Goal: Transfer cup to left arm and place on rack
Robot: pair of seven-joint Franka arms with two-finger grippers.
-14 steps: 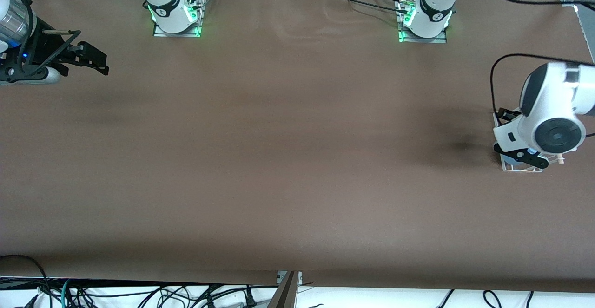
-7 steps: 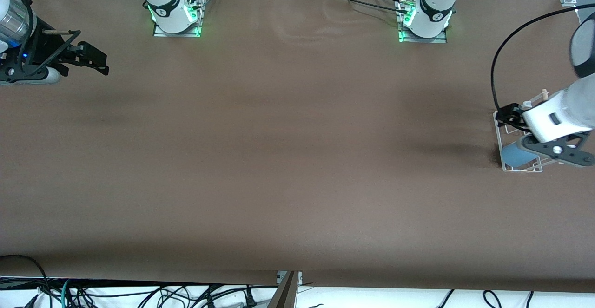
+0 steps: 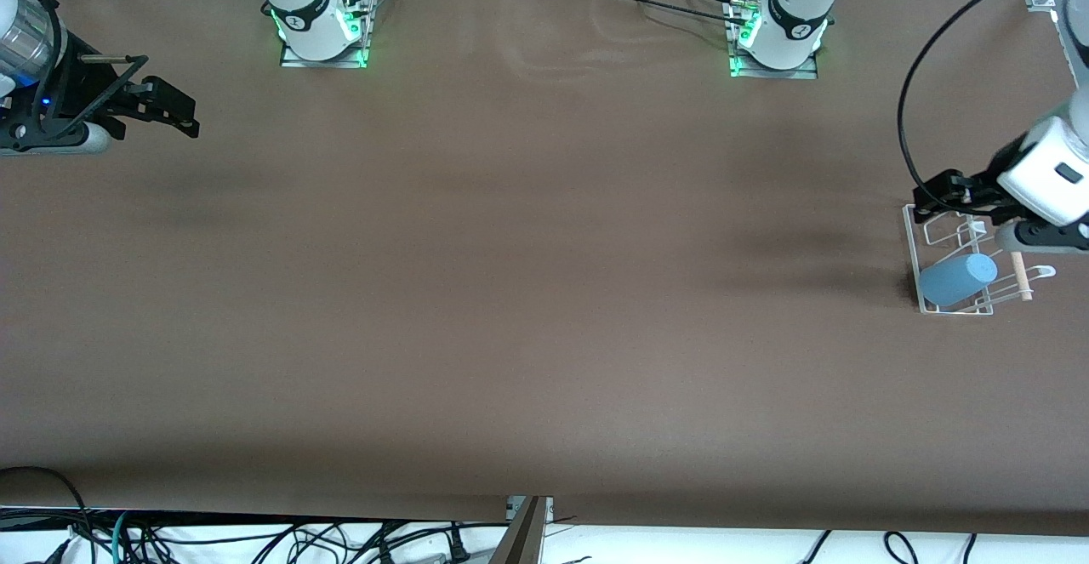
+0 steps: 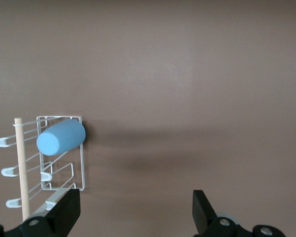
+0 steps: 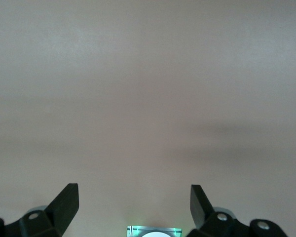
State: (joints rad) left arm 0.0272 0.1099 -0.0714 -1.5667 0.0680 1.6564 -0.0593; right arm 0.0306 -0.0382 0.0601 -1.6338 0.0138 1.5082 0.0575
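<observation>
The light-blue cup (image 3: pixel 957 280) lies tilted on the white wire rack (image 3: pixel 953 310) near the left arm's end of the table, its closed end up. In the left wrist view the cup (image 4: pixel 60 138) rests on the rack (image 4: pixel 82 163) beside the wooden dowel (image 4: pixel 23 168). My left gripper (image 3: pixel 1045 239) hangs high beside the rack, on the side away from the dowel, clear of the cup, open and empty (image 4: pixel 136 212). My right gripper (image 3: pixel 174 109) waits over the right arm's end of the table, open and empty (image 5: pixel 134 207).
The brown table (image 3: pixel 527 292) carries only the rack. The arm bases (image 3: pixel 323 32) (image 3: pixel 778 37) stand along the edge farthest from the front camera. A black cable (image 3: pixel 906 122) loops above the rack.
My left gripper has lifted off the rack and drawn away toward the table's middle. The cup stays on the rack, now uncovered. The right arm has not moved.
</observation>
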